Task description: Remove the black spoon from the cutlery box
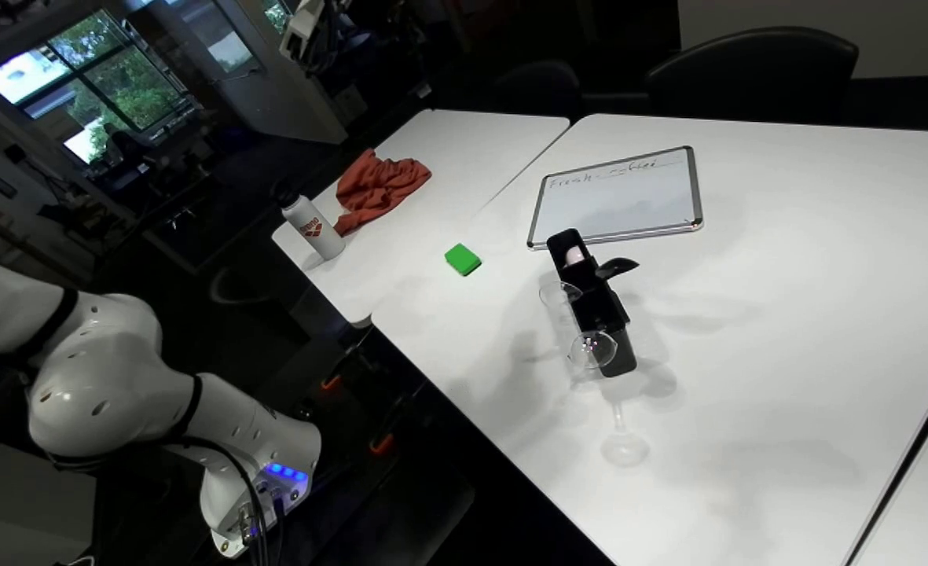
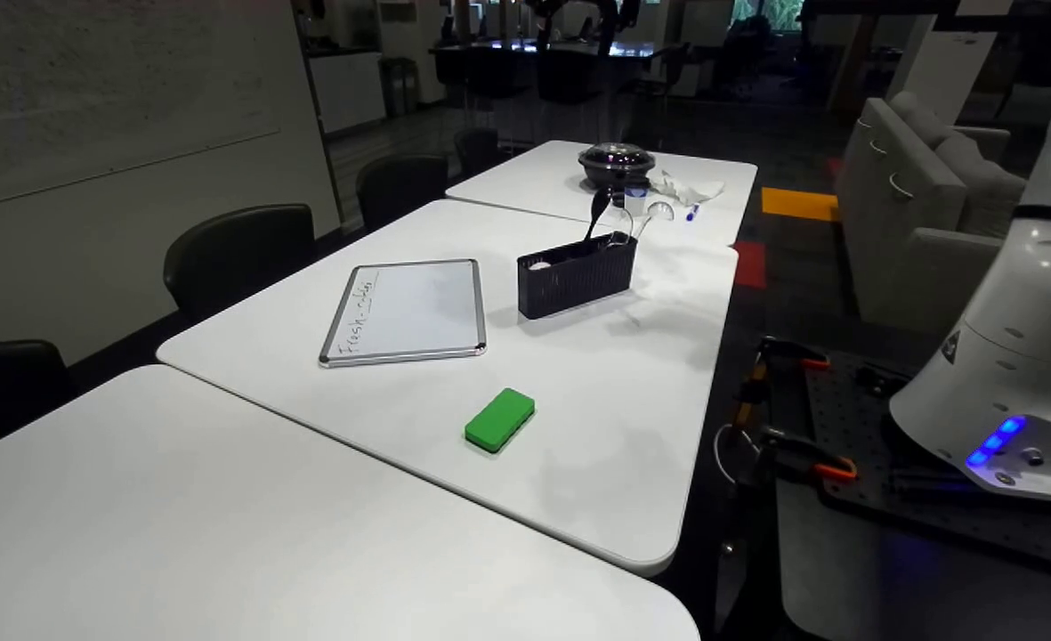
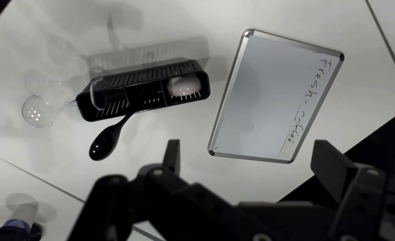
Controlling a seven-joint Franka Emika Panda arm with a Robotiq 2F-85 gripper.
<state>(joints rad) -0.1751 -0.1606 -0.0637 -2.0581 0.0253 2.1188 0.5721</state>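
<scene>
Our hand (image 3: 247, 144) gapes empty, so we're likely reaching, and must next align with the spoon (image 3: 104, 142) in the box (image 3: 150, 74), to its left in the wrist view.

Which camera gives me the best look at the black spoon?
The wrist view: the black spoon shows largest there, its glossy bowl in plain sight outside the box. In both exterior views it looks smaller, jutting from the box; in an exterior view some of its handle shows below the bowl.
</scene>
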